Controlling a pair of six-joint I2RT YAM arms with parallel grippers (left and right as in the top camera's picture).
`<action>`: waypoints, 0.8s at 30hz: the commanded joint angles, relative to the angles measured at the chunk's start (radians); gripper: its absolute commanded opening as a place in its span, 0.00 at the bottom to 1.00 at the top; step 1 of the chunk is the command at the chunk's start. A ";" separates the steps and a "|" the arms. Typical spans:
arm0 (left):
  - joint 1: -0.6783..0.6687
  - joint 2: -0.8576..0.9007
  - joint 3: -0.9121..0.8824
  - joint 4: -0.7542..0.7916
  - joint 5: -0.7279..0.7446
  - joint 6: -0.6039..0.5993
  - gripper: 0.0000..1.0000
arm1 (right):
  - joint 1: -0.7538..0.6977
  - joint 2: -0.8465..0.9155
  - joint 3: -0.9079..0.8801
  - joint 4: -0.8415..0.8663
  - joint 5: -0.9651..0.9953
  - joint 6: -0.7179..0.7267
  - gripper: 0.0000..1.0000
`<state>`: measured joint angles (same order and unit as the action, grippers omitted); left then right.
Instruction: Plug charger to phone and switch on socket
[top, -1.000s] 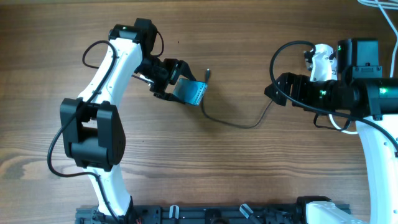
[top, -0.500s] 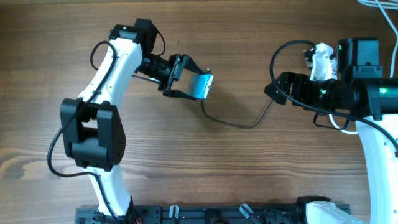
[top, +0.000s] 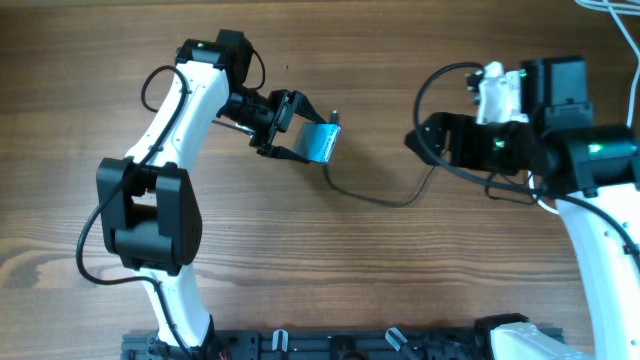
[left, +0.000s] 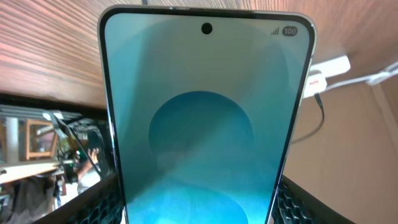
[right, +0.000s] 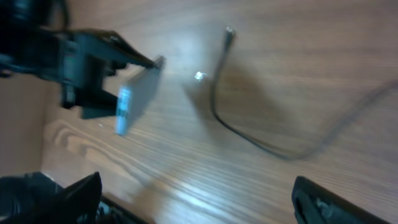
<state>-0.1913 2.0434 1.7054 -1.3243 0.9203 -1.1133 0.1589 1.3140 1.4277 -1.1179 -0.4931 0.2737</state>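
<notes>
My left gripper (top: 300, 137) is shut on the phone (top: 320, 141) and holds it tilted above the table. In the left wrist view the teal screen (left: 205, 118) fills the frame between the fingers. The thin black charger cable (top: 375, 197) lies on the table, its plug tip (top: 335, 119) just right of the phone. In the right wrist view the cable (right: 249, 137) curves away from its tip (right: 229, 31), with the phone (right: 138, 99) to the left. My right gripper (top: 418, 140) is open and empty, above the cable's right part. The white socket strip (left: 324, 67) shows far off in the left wrist view.
White leads (top: 622, 30) run off the top right corner. A dark rail (top: 340, 345) lines the table's front edge. The wooden table (top: 400, 280) shows bare between the arms.
My left gripper has lifted and turned the phone, shifting it slightly right toward the plug tip. My right arm has moved left, nearer the cable.
</notes>
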 joint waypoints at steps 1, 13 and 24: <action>-0.010 -0.037 0.024 0.000 -0.059 -0.022 0.04 | 0.101 0.007 0.000 0.087 0.019 0.169 0.92; -0.024 -0.037 0.024 0.008 -0.106 -0.021 0.04 | 0.417 0.283 -0.029 0.305 0.121 0.543 0.80; -0.027 -0.037 0.024 0.007 -0.111 -0.021 0.04 | 0.515 0.417 -0.029 0.417 0.253 0.627 0.54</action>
<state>-0.2115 2.0434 1.7054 -1.3159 0.7891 -1.1206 0.6682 1.7058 1.4086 -0.7116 -0.2806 0.8921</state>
